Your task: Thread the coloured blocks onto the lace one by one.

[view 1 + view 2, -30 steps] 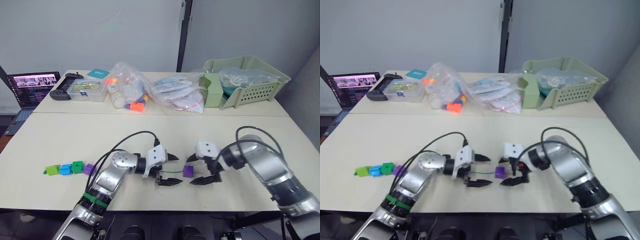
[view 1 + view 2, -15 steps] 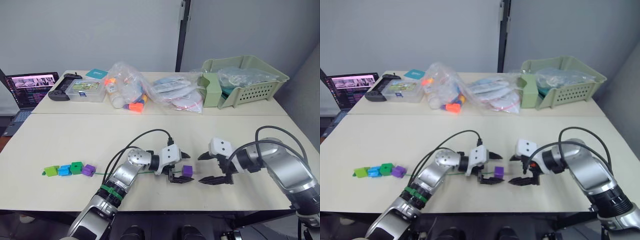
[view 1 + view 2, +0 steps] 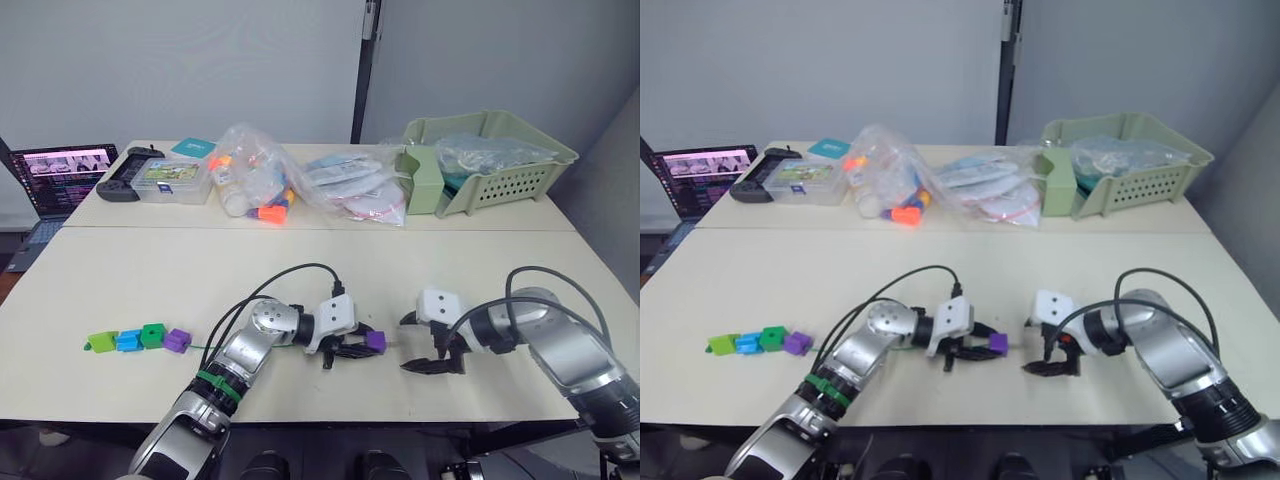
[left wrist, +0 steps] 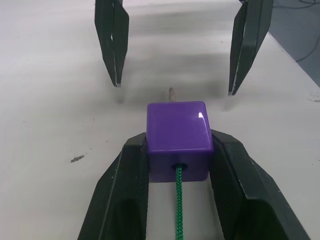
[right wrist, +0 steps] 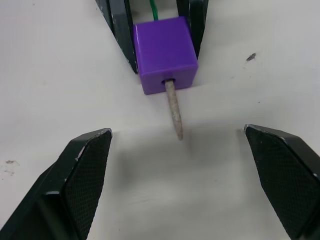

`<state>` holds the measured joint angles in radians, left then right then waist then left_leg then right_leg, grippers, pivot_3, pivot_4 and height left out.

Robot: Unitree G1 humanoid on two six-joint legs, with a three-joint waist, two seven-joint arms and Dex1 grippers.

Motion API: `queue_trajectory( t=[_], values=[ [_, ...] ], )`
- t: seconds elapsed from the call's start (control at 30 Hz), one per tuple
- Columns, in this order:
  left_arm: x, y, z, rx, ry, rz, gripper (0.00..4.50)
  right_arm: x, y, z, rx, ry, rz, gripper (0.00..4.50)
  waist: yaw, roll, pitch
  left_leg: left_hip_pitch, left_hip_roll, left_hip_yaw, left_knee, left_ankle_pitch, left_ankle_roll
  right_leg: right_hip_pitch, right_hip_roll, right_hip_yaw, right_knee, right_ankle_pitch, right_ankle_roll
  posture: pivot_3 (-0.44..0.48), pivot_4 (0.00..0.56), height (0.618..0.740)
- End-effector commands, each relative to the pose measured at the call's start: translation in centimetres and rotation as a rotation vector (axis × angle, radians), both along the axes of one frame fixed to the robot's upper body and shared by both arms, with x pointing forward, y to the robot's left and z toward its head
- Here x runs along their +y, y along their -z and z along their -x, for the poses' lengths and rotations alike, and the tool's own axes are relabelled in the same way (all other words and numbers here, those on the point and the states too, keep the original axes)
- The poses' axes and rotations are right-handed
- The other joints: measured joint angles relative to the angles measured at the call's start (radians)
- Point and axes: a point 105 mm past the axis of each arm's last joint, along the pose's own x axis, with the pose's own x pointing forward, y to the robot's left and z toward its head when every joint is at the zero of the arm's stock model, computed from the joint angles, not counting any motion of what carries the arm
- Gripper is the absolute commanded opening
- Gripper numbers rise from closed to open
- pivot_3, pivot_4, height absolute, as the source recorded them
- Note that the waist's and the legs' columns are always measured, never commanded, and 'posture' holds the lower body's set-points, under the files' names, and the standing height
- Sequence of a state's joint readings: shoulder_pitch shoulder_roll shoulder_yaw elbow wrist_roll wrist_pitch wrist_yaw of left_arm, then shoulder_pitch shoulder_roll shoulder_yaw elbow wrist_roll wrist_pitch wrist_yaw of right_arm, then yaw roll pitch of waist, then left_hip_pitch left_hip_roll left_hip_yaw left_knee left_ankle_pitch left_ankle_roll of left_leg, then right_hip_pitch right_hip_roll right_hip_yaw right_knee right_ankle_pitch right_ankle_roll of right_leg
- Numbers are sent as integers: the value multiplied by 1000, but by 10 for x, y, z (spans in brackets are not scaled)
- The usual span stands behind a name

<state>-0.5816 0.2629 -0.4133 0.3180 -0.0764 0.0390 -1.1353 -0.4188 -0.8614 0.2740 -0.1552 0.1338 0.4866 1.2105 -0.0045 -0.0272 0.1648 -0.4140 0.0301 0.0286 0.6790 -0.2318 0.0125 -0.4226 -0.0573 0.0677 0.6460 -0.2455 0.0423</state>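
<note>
Between your left fingers [image 4: 125, 195] sits a cube [image 4: 177, 139], resting on the table [image 3: 120, 280], with the lace [image 4: 177, 210] running into its near face. The lace's tip [image 5: 174, 112] sticks out of the far face, toward your right fingers [image 5: 82, 175], which stand spread to either side just beyond it. Well off to your left fingers' outer side, four blocks [image 3: 135, 339] lie in a row.

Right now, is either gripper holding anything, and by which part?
The left gripper holds the purple block by its two opposite sides. The right gripper is open, holding nothing.
</note>
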Motion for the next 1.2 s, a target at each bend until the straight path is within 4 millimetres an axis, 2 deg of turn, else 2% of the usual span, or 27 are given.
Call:
queue_trajectory(
  t=[0.03, 0.13, 0.5, 0.6, 0.67, 0.83, 0.87, 0.93, 0.97, 1.03, 1.17, 1.2],
  values=[
    [-2, -3, 3, -28, 30, -15, 1176, 4, 1, -4, -40, -17, 20, 4500, -1, 0, 0, 0, 0, 0, 0, 0, 0, 0, 0, 0, 0, 0, 0, 0, 150, 740],
    [-3, -4, 3, -28, 33, -16, 1176, 6, 1, -3, -24, -17, 6, 3643, -1, 0, 0, 0, 0, 0, 0, 0, 0, 0, 0, 0, 0, 0, 0, 0, 150, 740],
    [0, 0, -1, -29, 19, -64, 1176, 12, 0, 0, 3, -9, -20, 7, -2, 0, 0, 0, 0, 0, 0, 0, 0, 1, 0, 0, 0, 0, 0, 0, 150, 740],
    [6, -2, -1, -41, 25, -78, 1176, 14, 0, 0, 13, -10, -26, 0, -5, 0, 0, 1, 0, 0, 0, 0, 0, 1, 0, 0, 0, 0, 0, 0, 150, 740],
    [17, -7, -3, -51, 15, -86, 1176, 14, 2, 0, 20, -12, -19, 0, -9, 0, 0, 1, 0, 0, 0, 0, 0, 1, 0, 0, 0, 0, 0, 0, 150, 740],
    [65, -9, 1, -49, -33, -175, 1176, 14, 7, -4, 33, -25, -5, 0, -20, 0, 0, 2, 2, 0, -1, 0, 0, 0, 2, 0, 1, 0, 0, 0, 150, 740],
    [85, -11, 6, -47, -60, -199, 1176, 15, 7, -6, 35, -33, -2, 0, -26, 0, 0, 3, 2, 0, -1, 0, 0, 0, 2, 0, 1, 0, 0, 0, 150, 740],
    [105, -14, 14, -44, -87, -227, 1176, 15, 8, -9, 37, -43, 1, 0, -34, 0, 0, 4, 3, 0, -2, 0, 0, 1, 2, 1, 1, 0, -1, 0, 150, 740],
    [125, -17, 17, -41, -127, -247, 1176, 16, 8, -11, 37, -50, 0, 0, -34, 0, 0, 4, 3, 0, -3, 0, 0, 1, 2, 0, 1, 0, -1, 0, 150, 740],
    [150, -22, 21, -39, -180, -275, 1176, 18, 8, -14, 37, -61, 0, 0, -39, 0, 0, 5, 4, 0, -3, 0, 0, 1, 2, 0, 1, -1, -1, 0, 150, 740],
    [212, -28, 32, -20, -300, -366, 1176, 24, 7, -20, 36, -92, -5, 0, -43, 0, 0, 7, 4, 1, -4, 0, 0, 1, 2, 0, 2, -1, -2, 0, 150, 740],
    [233, -30, 36, -12, -341, -399, 1176, 27, 5, -20, 48, -105, -14, 0, -43, 0, 0, 8, 5, 2, -4, 0, 0, 1, 2, 0, 2, -1, -3, 0, 150, 740]
  ],
)
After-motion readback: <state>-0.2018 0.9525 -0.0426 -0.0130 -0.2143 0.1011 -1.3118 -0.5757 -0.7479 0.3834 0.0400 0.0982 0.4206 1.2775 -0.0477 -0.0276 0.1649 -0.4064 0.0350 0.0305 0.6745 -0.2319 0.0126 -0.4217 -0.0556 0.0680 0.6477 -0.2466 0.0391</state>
